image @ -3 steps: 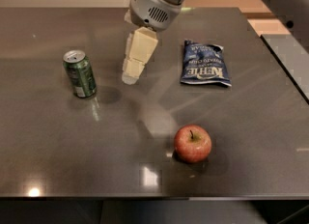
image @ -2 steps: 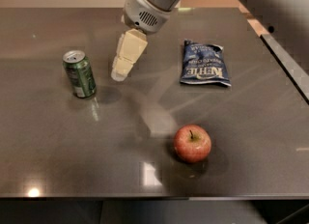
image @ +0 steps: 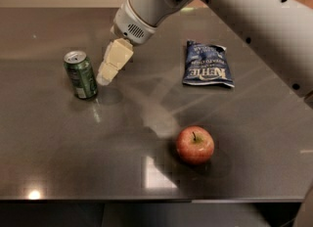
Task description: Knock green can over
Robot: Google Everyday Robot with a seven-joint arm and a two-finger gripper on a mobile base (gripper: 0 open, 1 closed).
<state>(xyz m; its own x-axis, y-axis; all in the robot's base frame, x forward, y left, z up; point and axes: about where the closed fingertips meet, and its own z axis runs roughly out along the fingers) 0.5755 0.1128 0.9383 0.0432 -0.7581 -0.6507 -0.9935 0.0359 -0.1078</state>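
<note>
Hovering beside the upright green can (image: 80, 75), open pincer (image: 104, 78) sits low; push might just slide it, not tip.

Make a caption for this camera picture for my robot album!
The gripper hangs close beside the upright can; a bag and an apple lie on the table.

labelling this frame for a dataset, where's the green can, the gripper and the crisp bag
green can (image: 81, 77), camera view, middle of its green side
gripper (image: 105, 78), camera view, its lower tip, close beside the can
dark blue crisp bag (image: 207, 65), camera view, middle of its front
</note>
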